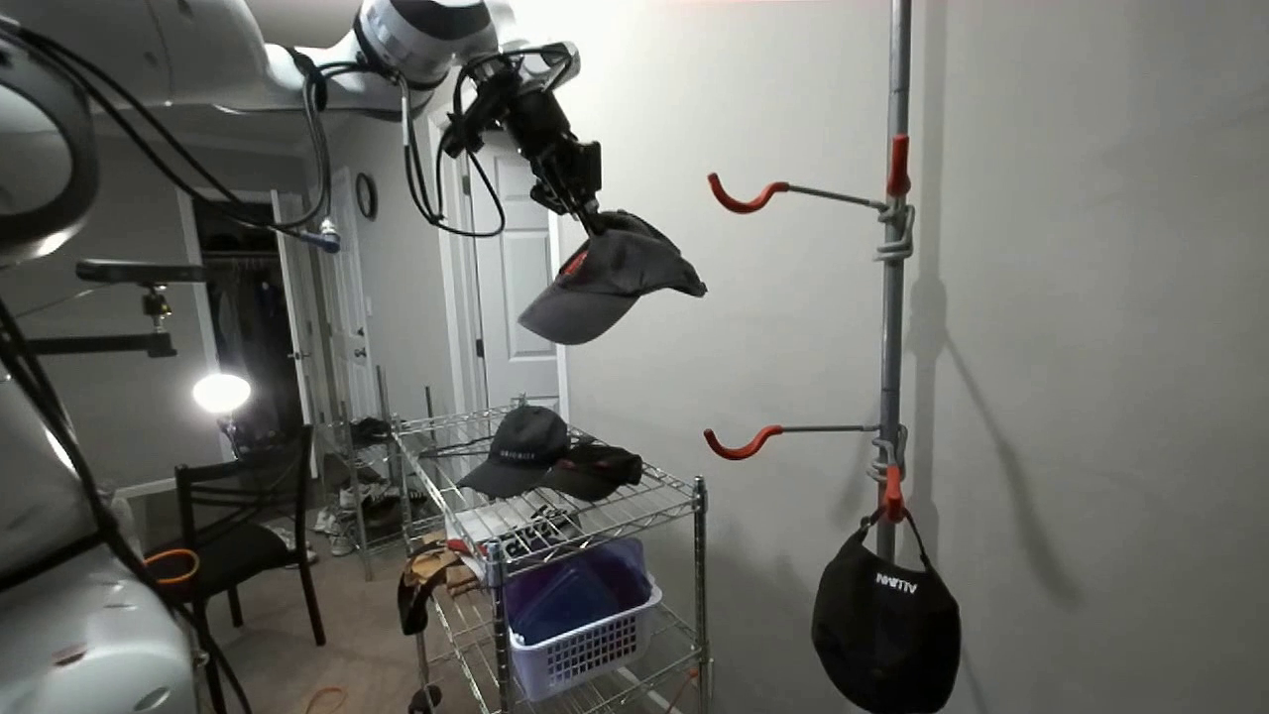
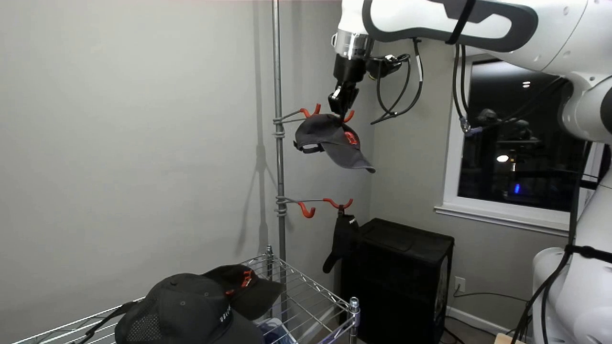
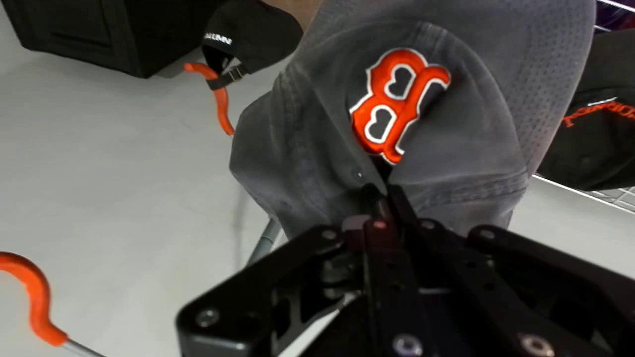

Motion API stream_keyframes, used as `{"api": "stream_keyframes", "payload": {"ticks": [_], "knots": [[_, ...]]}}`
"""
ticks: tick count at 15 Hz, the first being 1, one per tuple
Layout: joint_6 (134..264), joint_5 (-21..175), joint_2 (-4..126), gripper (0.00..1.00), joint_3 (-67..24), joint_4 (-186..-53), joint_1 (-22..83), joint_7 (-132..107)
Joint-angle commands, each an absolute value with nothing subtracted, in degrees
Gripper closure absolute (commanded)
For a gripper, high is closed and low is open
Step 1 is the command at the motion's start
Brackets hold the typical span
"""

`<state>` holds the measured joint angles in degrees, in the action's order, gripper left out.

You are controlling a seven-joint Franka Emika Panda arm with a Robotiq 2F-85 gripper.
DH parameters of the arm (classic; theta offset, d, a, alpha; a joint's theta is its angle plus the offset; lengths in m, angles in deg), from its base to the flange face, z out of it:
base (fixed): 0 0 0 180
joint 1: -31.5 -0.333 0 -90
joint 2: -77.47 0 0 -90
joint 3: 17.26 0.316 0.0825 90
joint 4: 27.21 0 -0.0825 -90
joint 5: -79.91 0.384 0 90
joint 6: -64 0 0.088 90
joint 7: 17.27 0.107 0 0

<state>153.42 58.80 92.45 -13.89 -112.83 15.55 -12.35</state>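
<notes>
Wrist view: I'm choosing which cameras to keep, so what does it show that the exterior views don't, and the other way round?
Only the wrist view shows the red B on the gray cap clearly enough to read, and the buckle on the strap of the black ALUMNI cap.

Only the exterior views show the white arm, the window and the chair.

All share the gripper pinching the gray cap by its crown, the red hooks, the black ALUMNI cap hanging by its strap from one, and the gray pole.

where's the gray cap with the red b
In an exterior view, the gray cap hangs from the gripper, left of and below an upper red hook.
</notes>
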Motion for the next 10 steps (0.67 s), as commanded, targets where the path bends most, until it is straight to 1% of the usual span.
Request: {"api": "stream_keyframes", "payload": {"ticks": [1,4,5,6,10], "knots": [[155.5,55.1,95.2,0.98,-11.0,-117.4,22.5,-7.8],[154.8,52.9,94.5,0.98,-10.6,-118.4,26.1,-5.2],[154.8,53.3,94.4,0.98,-10.7,-118.9,26.6,-5.4],[153.6,54.8,93.5,0.96,-10.4,-116.6,26.3,-7.3],[153.6,54.8,93.5,0.96,-10.5,-117.5,27.2,-7.1]]}}
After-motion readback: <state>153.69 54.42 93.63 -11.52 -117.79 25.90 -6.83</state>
